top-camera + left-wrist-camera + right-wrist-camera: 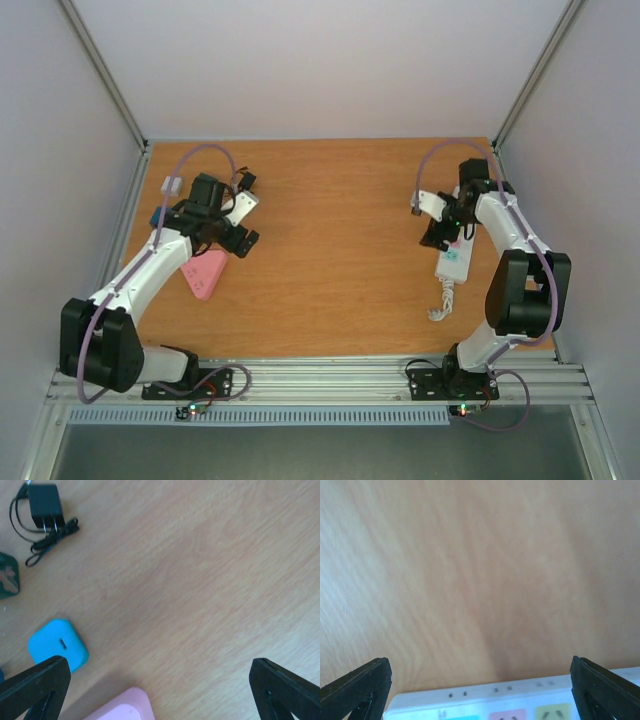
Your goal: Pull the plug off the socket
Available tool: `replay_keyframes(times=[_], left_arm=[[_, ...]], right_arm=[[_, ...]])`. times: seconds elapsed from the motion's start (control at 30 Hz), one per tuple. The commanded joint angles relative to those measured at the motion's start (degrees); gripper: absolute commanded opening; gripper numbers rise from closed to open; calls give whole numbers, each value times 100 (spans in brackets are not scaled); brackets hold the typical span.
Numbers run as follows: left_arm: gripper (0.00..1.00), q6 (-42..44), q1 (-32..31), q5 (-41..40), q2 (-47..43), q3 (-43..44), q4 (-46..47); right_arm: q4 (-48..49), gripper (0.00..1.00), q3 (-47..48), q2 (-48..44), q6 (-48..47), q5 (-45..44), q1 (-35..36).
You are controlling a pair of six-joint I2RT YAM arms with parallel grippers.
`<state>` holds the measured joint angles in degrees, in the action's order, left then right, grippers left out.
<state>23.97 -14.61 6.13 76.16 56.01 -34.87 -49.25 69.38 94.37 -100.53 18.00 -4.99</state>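
Wood tabletop [340,260] w/ plain white walls [320,60] on 3 sides, alu rail [330,378] at near edge; even light.

Top external: high behind near edge, looks down on whole tabletop [340,260]. Wrist cams: close above tabletop; right shares socket [454,262] with top.

Left arm [140,272] and right arm [515,232] are both reaching forward; left tool [247,220] and right tool [432,226] are hanging wide open, holding nothing.

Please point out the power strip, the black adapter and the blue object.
power strip [453,265], top external view, white body.
black adapter [45,504], left wrist view, its housing.
blue object [47,647], left wrist view, top face, left of slot.
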Motion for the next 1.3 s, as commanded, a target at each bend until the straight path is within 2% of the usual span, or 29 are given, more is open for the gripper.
replay_keyframes(times=[0.0,0.13,0.23,0.33,0.43,0.53,0.6,0.7,0.8,0.93,1.17,1.27], left_arm=[[100,-179,164,540,226,780,-191],[100,-188,383,902,520,1526,-449],[100,-227,638,1184,755,2134,-644],[100,-377,1065,1633,1038,2720,-853],[100,-565,1569,2180,1345,3105,-954],[100,-888,2052,2684,1497,3124,-748],[100,-1101,2346,2975,1528,2961,-496],[100,-1419,2635,3193,1503,2623,-67],[100,-1558,2870,3176,1385,2236,379],[100,-1476,2885,2659,1193,1666,839],[100,-957,2883,2052,927,673,1146],[100,-866,2885,1889,722,206,1308]], right_arm=[[-956,99,888,-29,550,1119,-37],[-1554,98,1880,159,1100,1938,-32],[-1644,98,2480,225,1741,2553,-19],[-1485,99,2863,259,2595,3065,45],[-949,99,2832,170,3547,3596,77],[235,99,2367,-107,4955,3966,78],[1424,99,1718,-392,5974,4051,78],[2983,99,768,-807,7204,3942,78],[4079,98,5,-1072,8084,3605,78],[4699,99,-822,-1322,8457,3100,64],[5227,98,-2229,-1794,8275,2765,-106],[5326,99,-2543,-1911,8182,2733,-218]])
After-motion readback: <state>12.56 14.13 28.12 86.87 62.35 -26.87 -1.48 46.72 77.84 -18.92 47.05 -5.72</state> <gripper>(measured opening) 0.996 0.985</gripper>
